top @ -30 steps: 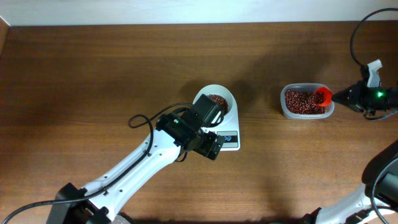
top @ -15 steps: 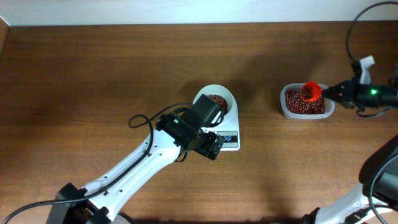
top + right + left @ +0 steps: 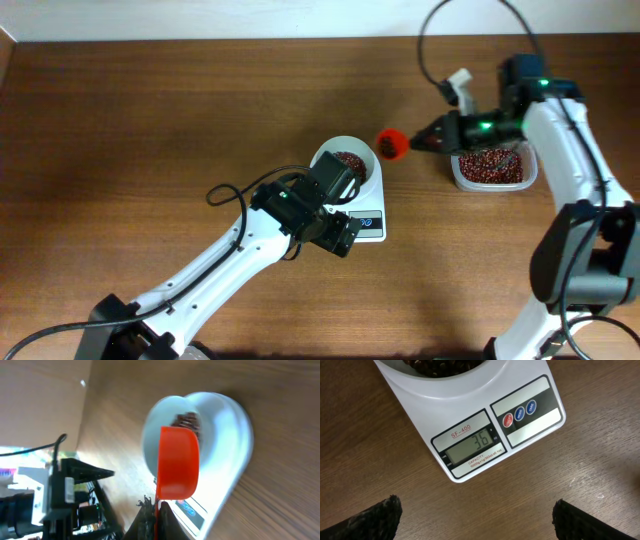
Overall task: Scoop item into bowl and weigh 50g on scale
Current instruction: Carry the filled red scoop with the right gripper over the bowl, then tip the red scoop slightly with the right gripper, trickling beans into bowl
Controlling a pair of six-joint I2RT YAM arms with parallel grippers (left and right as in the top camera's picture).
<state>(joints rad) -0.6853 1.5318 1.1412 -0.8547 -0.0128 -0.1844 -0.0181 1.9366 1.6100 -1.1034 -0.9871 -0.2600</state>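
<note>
Here we see the right gripper (image 3: 428, 138) clamped shut on the handle of a red scoop (image 3: 391, 144), which hangs over the table between the clear container (image 3: 533, 178) and the white bowl (image 3: 366, 152). The bowl sits on the scale (image 3: 372, 222) with beans (image 3: 348, 160) heaped inside, and the display (image 3: 474, 445) reads 36. Our left gripper (image 3: 480, 527) hovers at the scale's front edge, jaws spread wide and empty.

We see a matt wood-grain tabletop (image 3: 150, 120), a glossy white plastic scale (image 3: 490, 440), a smooth white bowl (image 3: 366, 152) and a shiny orange plastic scoop (image 3: 177, 462).
</note>
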